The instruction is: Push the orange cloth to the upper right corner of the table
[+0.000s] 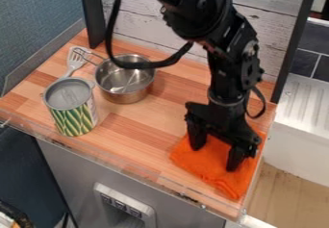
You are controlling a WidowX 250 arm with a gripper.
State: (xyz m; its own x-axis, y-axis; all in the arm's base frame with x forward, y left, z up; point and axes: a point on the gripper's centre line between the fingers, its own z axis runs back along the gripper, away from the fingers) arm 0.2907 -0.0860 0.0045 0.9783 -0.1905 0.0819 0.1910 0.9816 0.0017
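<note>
The gripper (215, 157) hangs over the right part of the wooden table, its two fingers spread apart and pointing down at the orange cloth (202, 165). Both fingertips are at the cloth, with orange fabric showing between them. The cloth lies spread and slightly wrinkled at the table's front right corner, near the right edge. Part of its far side is hidden behind the gripper.
A metal pot (125, 90) stands at the back left of the table (151, 131), with a green-patterned can (72, 109) in front of it to the left. A white slotted spatula (76, 61) lies behind the can. A clear low rim runs along the front edge.
</note>
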